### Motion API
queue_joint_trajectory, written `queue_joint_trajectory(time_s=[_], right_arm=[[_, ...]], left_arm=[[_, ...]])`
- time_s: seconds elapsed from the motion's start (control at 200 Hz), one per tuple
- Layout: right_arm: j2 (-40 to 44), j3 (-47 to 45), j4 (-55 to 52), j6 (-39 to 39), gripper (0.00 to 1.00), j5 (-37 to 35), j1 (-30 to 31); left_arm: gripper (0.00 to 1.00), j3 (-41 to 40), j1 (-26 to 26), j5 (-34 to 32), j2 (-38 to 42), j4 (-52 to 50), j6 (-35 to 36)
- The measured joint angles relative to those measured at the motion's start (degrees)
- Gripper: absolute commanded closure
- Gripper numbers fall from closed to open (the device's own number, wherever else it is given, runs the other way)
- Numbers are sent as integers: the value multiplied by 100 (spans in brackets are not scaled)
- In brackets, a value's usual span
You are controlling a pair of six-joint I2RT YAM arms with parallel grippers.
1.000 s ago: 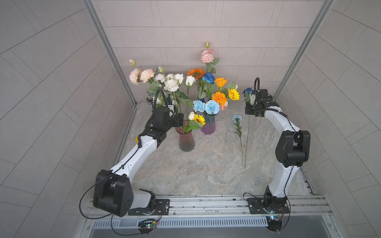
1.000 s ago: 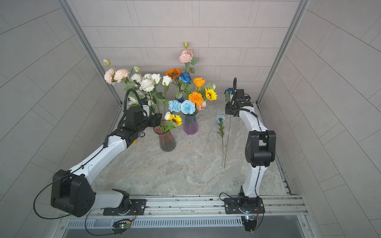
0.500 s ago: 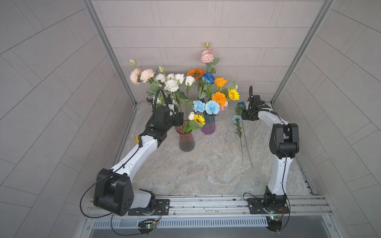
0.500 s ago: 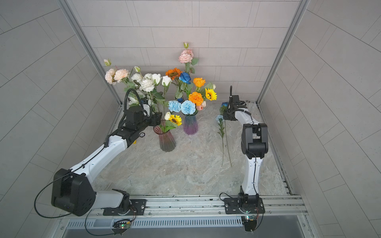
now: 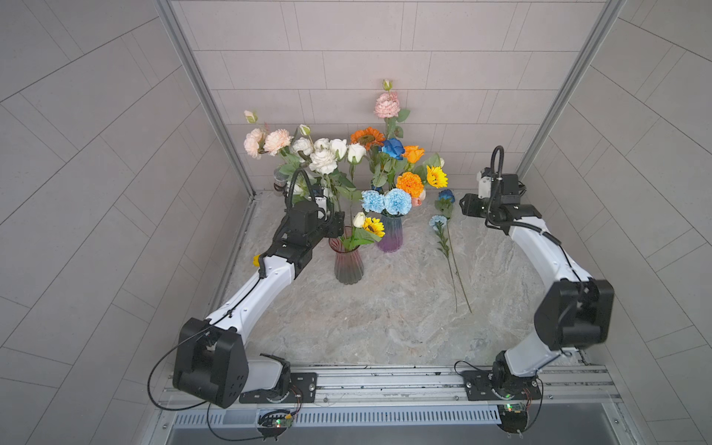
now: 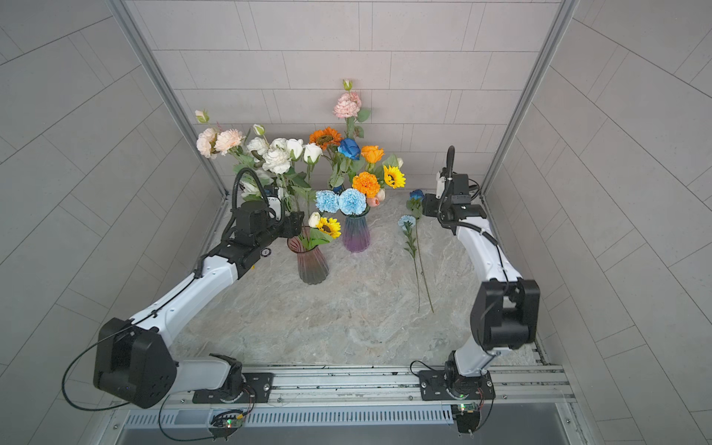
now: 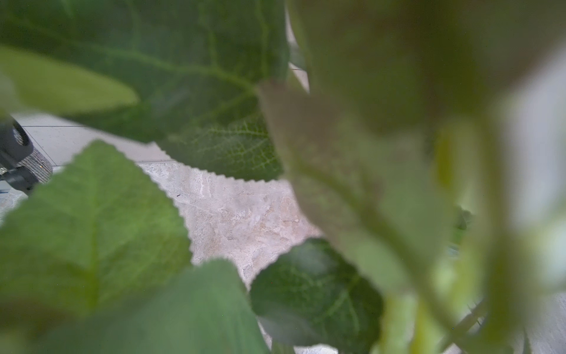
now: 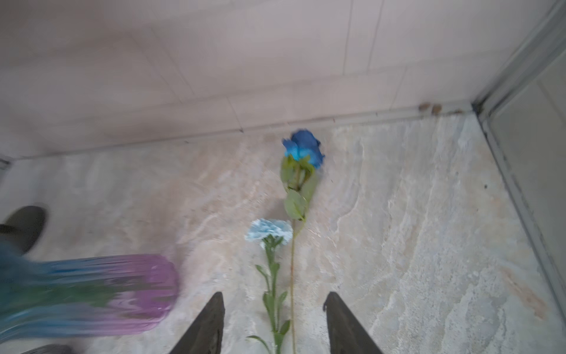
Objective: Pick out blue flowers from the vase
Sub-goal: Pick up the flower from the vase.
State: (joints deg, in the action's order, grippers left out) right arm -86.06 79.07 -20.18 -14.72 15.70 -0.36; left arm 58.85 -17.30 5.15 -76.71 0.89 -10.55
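Two blue flowers lie side by side on the table at the right: a pale-blue carnation and a deep-blue rose. My right gripper hovers open and empty over their stems. Two more pale-blue carnations stand in the purple vase. Another deep-blue rose rises from the bouquet behind. My left gripper sits among the leaves above the smoky pink vase. Leaves fill the left wrist view and hide its jaws.
White and peach blooms stand at the back left. Orange flowers and sunflowers crowd the back middle, with a tall pink bloom above. Tiled walls close in on three sides. The marble table stretches to the front rail.
My right gripper has opened and let go of the deep-blue rose, which now lies beside the carnation. The right arm dipped low, then drew back to the right. The left arm stayed still.
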Motion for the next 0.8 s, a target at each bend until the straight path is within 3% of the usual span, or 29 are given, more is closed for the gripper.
queue_joint_trajectory(time_s=[0.175,0.285,0.395,0.625,0.801], right_arm=[[1510,-970,546,-343,47,846,706],[1899,-1534,754,-522,47,1178,1268],[2044,-1985,861,-702,46,1283,1464],[2050,-2304,1298,-1062,46,1427,1635],[1937,-2614,1648,-1185,46,879,2415]], left_arm=[[26,-4,-24,22,4,11,4],[14,-28,-24,72,59,11,35],[0,-87,-28,203,216,0,-11],[0,-225,-120,514,929,-205,-48],[0,-372,-293,501,1421,-481,-13]])
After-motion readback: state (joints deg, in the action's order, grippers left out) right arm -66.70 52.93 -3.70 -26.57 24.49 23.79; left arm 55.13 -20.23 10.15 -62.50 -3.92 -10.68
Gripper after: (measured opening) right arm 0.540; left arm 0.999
